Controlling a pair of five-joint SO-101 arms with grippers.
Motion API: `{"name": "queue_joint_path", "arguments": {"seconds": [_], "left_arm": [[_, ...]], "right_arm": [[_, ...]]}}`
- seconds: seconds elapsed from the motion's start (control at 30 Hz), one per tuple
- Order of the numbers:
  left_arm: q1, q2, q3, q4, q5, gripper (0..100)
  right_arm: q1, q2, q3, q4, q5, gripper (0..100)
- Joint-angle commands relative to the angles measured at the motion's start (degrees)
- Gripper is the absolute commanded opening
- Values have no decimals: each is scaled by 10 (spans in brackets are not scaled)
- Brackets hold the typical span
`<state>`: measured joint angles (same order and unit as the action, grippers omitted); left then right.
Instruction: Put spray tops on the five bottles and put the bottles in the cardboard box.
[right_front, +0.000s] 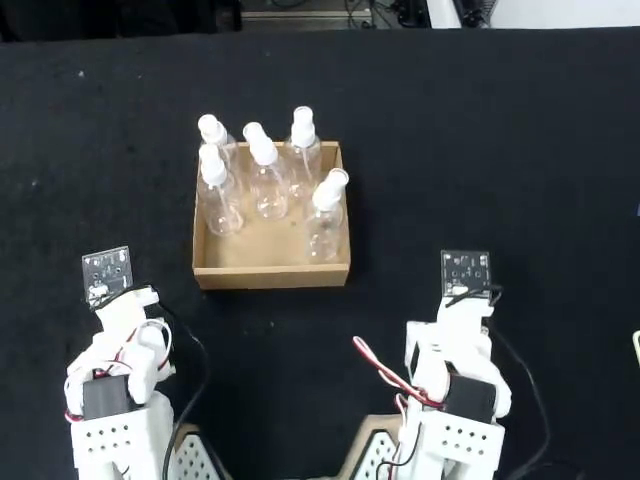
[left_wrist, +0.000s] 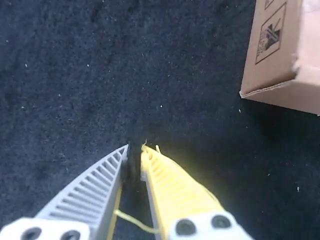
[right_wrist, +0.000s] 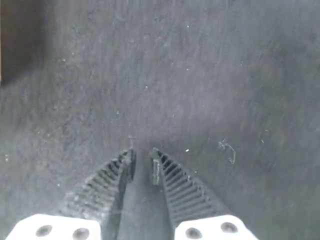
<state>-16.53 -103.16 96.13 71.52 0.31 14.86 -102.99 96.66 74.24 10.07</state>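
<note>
The cardboard box (right_front: 270, 272) sits on the black table, left of centre. Several clear bottles stand upright inside it, each with a white spray top, for instance at the near left (right_front: 220, 195), in the middle (right_front: 266, 180) and at the right (right_front: 325, 215). The left arm (right_front: 120, 320) is folded back at the near left edge, short of the box. Its gripper (left_wrist: 134, 149) is shut on nothing above bare cloth, with a box corner (left_wrist: 280, 55) off to one side. The right arm (right_front: 460, 310) is folded back at the near right, and its gripper (right_wrist: 141, 152) is shut and empty.
Black cloth (right_front: 500, 150) covers the whole table, with wide free room right of the box and behind it. Red and white cables (right_front: 385, 370) loop beside the right arm's base. Equipment lines the far edge.
</note>
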Motion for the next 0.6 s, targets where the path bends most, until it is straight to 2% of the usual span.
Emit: {"name": "queue_joint_path", "arguments": {"seconds": [0.0, 0.17, 0.57], "left_arm": [[14, -17, 13, 11, -2, 30], [44, -19, 13, 11, -2, 30], [46, -14, 13, 11, -1, 30]], "right_arm": [[5, -55, -2, 5, -1, 11], [5, -56, -2, 5, -1, 11], [6, -56, -2, 5, -1, 11]]}}
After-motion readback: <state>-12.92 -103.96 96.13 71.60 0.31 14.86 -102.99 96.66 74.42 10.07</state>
